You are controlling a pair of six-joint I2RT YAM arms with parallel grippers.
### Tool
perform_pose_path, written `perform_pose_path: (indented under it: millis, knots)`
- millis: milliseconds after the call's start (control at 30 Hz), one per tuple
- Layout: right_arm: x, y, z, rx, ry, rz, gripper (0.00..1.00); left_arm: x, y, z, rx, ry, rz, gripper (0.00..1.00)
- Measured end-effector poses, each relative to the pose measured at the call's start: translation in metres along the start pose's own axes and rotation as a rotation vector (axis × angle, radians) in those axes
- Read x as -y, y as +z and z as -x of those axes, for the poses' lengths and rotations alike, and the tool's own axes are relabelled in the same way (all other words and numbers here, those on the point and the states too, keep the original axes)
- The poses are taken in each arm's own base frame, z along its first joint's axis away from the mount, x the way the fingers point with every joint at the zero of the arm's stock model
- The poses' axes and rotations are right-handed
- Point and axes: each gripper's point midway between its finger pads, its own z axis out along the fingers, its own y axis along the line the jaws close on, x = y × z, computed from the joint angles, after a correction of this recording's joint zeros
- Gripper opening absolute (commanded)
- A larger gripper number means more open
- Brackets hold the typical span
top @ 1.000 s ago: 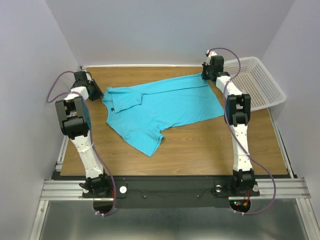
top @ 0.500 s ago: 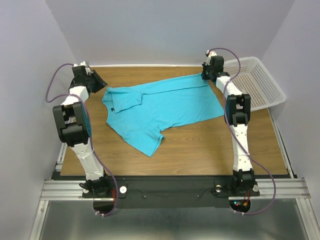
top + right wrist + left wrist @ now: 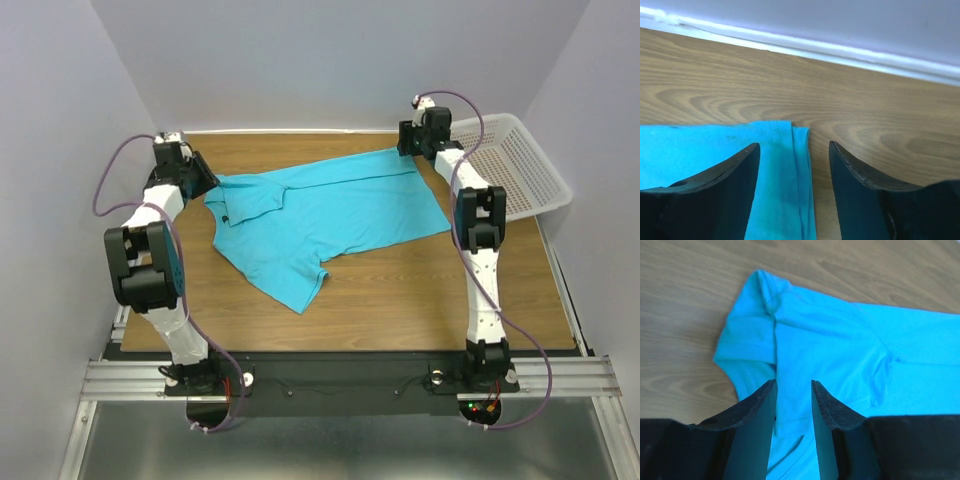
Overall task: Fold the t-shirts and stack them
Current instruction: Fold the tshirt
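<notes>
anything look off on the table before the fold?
Only the t-shirt: it lies skewed across the table, its far sleeve is bunched up, and its hem corner is doubled over. No damage visible.

A wood-grain counter point(image 3: 400, 300) sits inside a pale enclosure. Behind the counter rises a plain lavender-grey back wall point(image 3: 340, 60), with a white strip point(image 3: 840, 47) along the joint. A left wall point(image 3: 50, 200) and a right wall point(image 3: 600, 120) of the same colour flank the counter. Along the counter's near edge runs a silver slotted rail point(image 3: 340, 372), with a dull metal sheet point(image 3: 340, 445) below. The light is soft and even.
</notes>
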Motion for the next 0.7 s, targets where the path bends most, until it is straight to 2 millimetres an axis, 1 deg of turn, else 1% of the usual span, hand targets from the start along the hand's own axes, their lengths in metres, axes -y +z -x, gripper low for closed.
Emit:
perform_pose_path:
  millis: [67,133,233,300,333,400,467,500,567,600,633,667,700]
  knots:
    - [-0.004,-0.007,0.012,0.017,-0.011,0.017,0.68,0.003,-0.018,0.019,0.073,0.020,0.008,0.51]
    - [-0.009,-0.015,0.024,0.034,-0.027,0.041,0.70,0.008,-0.039,0.041,0.155,0.036,0.002,0.52]
    - [-0.030,-0.041,0.042,0.056,-0.086,0.134,0.71,0.012,-0.066,0.060,0.252,0.038,-0.020,0.52]
    - [-0.055,-0.061,0.048,0.069,-0.166,0.253,0.72,0.008,-0.077,0.062,0.284,0.020,-0.030,0.52]
    - [-0.075,-0.075,0.048,0.080,-0.235,0.345,0.73,0.005,-0.081,0.059,0.289,0.005,-0.036,0.52]
    - [-0.116,-0.104,0.037,0.087,-0.381,0.525,0.73,-0.005,-0.086,0.046,0.283,-0.029,-0.032,0.52]
    - [-0.149,-0.121,0.024,0.089,-0.528,0.652,0.72,-0.013,-0.088,0.030,0.261,-0.061,-0.025,0.52]
    - [-0.182,-0.131,0.016,0.094,-0.643,0.746,0.72,-0.019,-0.089,0.018,0.242,-0.083,-0.019,0.52]
    - [-0.225,-0.140,-0.002,0.096,-0.773,0.846,0.71,-0.020,-0.092,0.009,0.228,-0.101,-0.026,0.52]
    - [-0.254,-0.147,-0.016,0.091,-0.856,0.909,0.71,-0.020,-0.093,0.007,0.226,-0.107,-0.030,0.52]
    - [-0.272,-0.151,-0.025,0.094,-0.909,0.945,0.70,-0.019,-0.095,0.005,0.223,-0.116,-0.036,0.52]
    - [-0.298,-0.157,-0.040,0.091,-0.990,0.994,0.68,-0.018,-0.096,0.004,0.223,-0.120,-0.042,0.52]
    - [-0.317,-0.162,-0.051,0.091,-1.036,1.031,0.66,-0.017,-0.099,0.003,0.225,-0.127,-0.049,0.52]
